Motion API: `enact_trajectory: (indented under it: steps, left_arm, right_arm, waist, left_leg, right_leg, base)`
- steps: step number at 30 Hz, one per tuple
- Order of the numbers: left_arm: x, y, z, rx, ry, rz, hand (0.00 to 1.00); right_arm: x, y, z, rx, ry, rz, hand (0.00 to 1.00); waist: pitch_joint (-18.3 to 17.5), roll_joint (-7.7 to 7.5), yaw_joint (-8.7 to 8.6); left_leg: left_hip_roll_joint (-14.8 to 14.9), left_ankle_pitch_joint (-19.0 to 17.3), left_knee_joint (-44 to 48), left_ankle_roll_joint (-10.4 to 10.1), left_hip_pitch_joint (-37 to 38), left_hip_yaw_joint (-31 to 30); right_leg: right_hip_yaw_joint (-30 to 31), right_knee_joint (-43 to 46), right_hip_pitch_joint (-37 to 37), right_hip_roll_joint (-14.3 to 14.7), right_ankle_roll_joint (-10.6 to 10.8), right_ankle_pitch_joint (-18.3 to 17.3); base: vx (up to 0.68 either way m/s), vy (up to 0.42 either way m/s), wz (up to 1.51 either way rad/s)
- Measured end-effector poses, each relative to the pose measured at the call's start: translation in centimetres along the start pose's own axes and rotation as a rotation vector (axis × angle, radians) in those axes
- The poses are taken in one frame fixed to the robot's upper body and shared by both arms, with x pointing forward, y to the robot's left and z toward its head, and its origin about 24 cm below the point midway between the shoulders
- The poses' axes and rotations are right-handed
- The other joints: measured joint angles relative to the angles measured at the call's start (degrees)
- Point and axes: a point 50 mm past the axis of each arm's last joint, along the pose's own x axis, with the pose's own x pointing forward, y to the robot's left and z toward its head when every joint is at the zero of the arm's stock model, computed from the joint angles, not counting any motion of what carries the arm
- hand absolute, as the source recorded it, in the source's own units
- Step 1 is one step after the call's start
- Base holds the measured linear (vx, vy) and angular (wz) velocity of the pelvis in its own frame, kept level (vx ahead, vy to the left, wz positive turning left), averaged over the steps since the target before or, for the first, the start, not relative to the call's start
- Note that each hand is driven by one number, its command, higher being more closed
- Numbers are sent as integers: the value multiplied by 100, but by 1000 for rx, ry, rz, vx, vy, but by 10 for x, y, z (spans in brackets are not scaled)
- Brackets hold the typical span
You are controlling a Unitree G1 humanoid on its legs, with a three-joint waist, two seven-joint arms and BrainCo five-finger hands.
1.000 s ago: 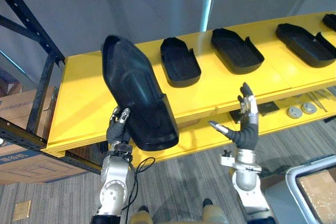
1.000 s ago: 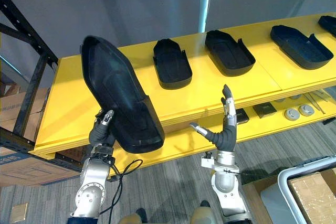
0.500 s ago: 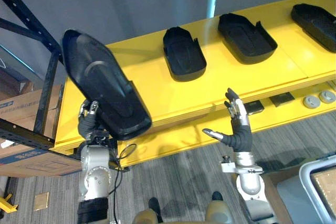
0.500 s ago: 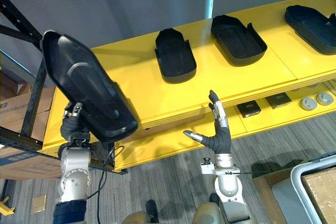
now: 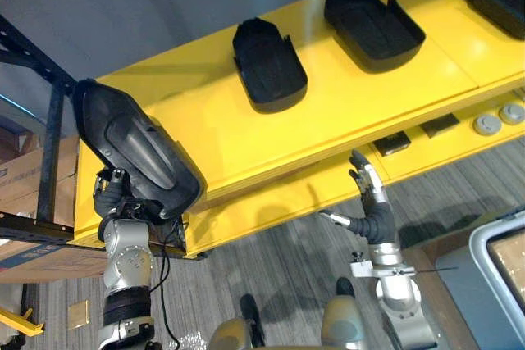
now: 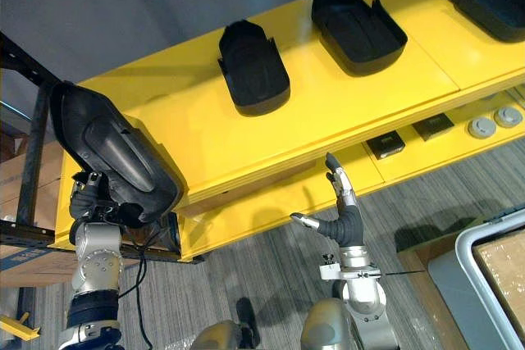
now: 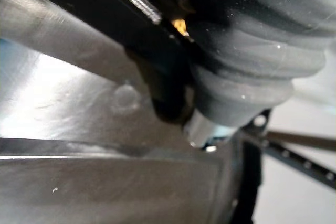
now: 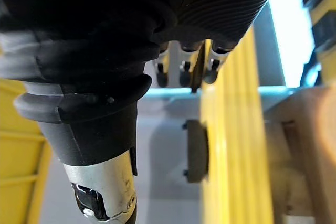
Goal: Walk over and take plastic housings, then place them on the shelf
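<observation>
One second on: swung housing (image 5: 135, 161) toward left end of shelf (image 5: 205, 129), clutched in left hand (image 5: 109, 198); right hand (image 5: 373, 215) splayed, empty; placement near

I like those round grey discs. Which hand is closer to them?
Right. The right hand is open before the lower shelf, left of the discs; the left hand grips a black housing far across.

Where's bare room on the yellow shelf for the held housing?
The widest bare patch of the yellow top shelf lies between the held black plastic housing and the leftmost resting black housing. A bare strip runs along the front edge. Further right, two more housings crowd it.
</observation>
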Motion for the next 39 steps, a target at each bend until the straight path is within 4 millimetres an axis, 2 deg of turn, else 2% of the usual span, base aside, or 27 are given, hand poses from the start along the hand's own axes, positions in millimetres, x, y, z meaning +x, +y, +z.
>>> enact_trajectory:
  steps: [4,7,12,13,18,26,33,36,39]
  left_arm:
    - [7,-1,11,-74,-47,55,100]
    - [9,2,15,-153,-68,108,100]
    - [13,-2,22,-300,-91,153,100]
    - [15,-2,23,-310,-101,161,0]
    - [22,-17,35,-325,-126,132,0]
    - [29,-28,38,-133,-142,158,0]
    - [31,-34,37,-64,-129,152,0]
    - [34,-39,46,-2,-174,142,0]
    - [37,-49,67,111,-292,125,0]
  right_arm:
    - [0,9,4,25,-7,25,0]
    - [2,12,16,39,-60,38,0]
    - [2,17,31,80,-115,43,0]
    - [2,19,34,96,-122,50,0]
    - [1,23,38,129,-132,60,0]
    - [-1,28,43,153,-148,85,0]
    - [-9,31,40,162,-109,99,0]
    - [-11,35,40,173,-105,119,0]
    - [-12,36,41,178,-123,134,0]
  waist:
    - [166,35,-26]
    - [209,97,-25]
    - [263,58,-44]
    - [269,51,-45]
    - [297,7,-60]
    - [299,2,-137]
    - [299,1,-165]
    - [296,-3,-184]
    - [281,-32,-229]
  left_leg:
    - [-40,12,-17,13,-62,83]
    - [-65,61,-47,73,-131,170]
    - [-45,118,-105,48,-132,303]
    - [-49,118,-105,48,-132,327]
    - [-34,119,-105,46,-231,462]
    - [-25,116,-101,43,-103,599]
    - [-20,112,-101,38,-7,615]
    - [-6,112,-101,37,24,612]
    - [-8,112,-102,37,156,597]
  right_leg:
    - [101,286,-246,-36,2,-110]
    - [203,384,-419,-40,-5,-137]
    - [262,472,-554,-13,-31,-213]
    - [291,475,-570,-14,-32,-224]
    - [340,503,-689,-20,-9,-206]
    - [375,564,-613,-16,-6,-200]
    - [374,511,-518,-13,4,-195]
    - [356,496,-475,5,14,-186]
    - [343,441,-305,23,10,-156]
  base:
    - [2,-8,-4]
    - [19,-24,-9]
    - [-3,-18,-5]
    - [4,-6,-10]
    - [11,-5,-1]
    - [7,-9,-4]
    - [-12,0,-2]
    - [-24,-2,0]
    - [-11,1,-3]
